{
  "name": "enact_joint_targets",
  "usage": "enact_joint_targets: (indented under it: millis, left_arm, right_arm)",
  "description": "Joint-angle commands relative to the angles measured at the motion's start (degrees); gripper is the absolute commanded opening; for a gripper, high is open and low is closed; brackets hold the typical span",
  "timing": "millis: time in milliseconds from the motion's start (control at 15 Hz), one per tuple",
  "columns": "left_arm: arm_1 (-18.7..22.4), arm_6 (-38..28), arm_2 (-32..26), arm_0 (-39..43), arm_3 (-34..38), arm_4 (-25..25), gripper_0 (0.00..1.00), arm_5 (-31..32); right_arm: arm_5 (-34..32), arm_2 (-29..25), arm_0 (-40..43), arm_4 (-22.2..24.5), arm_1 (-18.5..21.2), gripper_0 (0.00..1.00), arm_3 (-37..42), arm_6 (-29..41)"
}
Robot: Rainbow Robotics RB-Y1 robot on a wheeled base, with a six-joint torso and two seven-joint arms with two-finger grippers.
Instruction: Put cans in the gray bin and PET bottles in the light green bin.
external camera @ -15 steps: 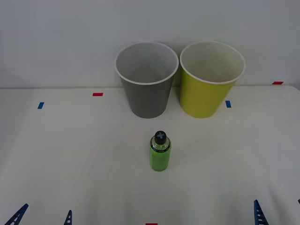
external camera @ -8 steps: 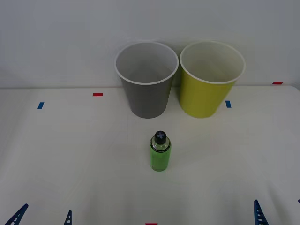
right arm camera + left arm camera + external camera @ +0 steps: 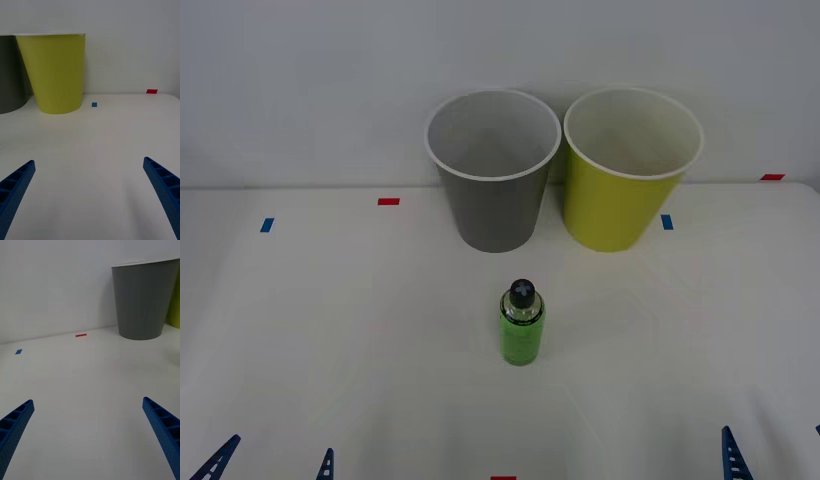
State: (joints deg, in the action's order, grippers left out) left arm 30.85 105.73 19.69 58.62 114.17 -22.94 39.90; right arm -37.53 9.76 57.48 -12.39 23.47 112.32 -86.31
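Nothing has budged since the earlier frames as far as I can tell: bottle, bins and both tools sit exactly where they were.

From the front, the small green bottle (image 3: 522, 324) stands upright on the white table (image 3: 330, 330), roughly centred, with its black cap up. Behind it, against the wall, the gray bin (image 3: 493, 170) and the light green bin (image 3: 632, 170) stand side by side, nearly touching, mouths open and nothing visible inside. The bottle is nearer the gray one, but it belongs in the green one, so I'd guess it was put in the middle so either arm could take it. The left tool (image 3: 270, 460) and right tool (image 3: 770, 455) just poke in at the near edge, well apart from the bottle.

Right wrist view: the right tool's blue fingers (image 3: 165, 191) are spread wide with nothing between them, and the green bin sits ahead with the gray one beside it. A little blue tape mark (image 3: 94, 104) and a red one (image 3: 151, 91) lie flat on the table, no obstacle.

Left wrist view: the left tool (image 3: 88, 435) is spread open and empty too, looking at the gray bin, with red tape (image 3: 80, 335) nearby. Nothing blocks the way to the bottle; I'd say the grab hasn't started.
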Motion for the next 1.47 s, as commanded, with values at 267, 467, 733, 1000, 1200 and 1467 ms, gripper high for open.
enact_joint_targets:
  millis: [267, 467, 733, 1000, 1200, 1467]
  left_arm:
    - [0.0, 0.0, 0.0, 0.0, 0.0, 0.0, 1.00, 0.0]
    - [0.0, 0.0, 0.0, 0.0, 0.0, 0.0, 1.00, 0.0]
    - [0.0, 0.0, 0.0, 0.0, 0.0, 0.0, 1.00, 0.0]
    - [0.0, 0.0, 0.0, 0.0, 0.0, 0.0, 1.00, 0.0]
    - [0.0, 0.0, 0.0, 0.0, 0.0, 0.0, 1.00, 0.0]
    - [-0.2, 0.0, 0.8, -1.5, -1.7, 0.0, 1.00, -0.6]
  right_arm:
    - [0.0, 0.0, 0.0, 0.0, 0.0, 1.00, 0.0, 0.0]
    - [0.0, 0.0, 0.0, 0.0, 0.0, 1.00, 0.0, 0.0]
    - [0.0, 0.0, 0.0, 0.0, 0.0, 1.00, 0.0, 0.0]
    - [0.0, 0.0, 0.0, 0.0, 0.0, 1.00, 0.0, 0.0]
    - [0.0, 0.0, 0.0, 0.0, 0.0, 1.00, 0.0, 0.0]
    - [0.0, 0.0, 0.0, 0.0, 0.0, 1.00, 0.0, 0.0]
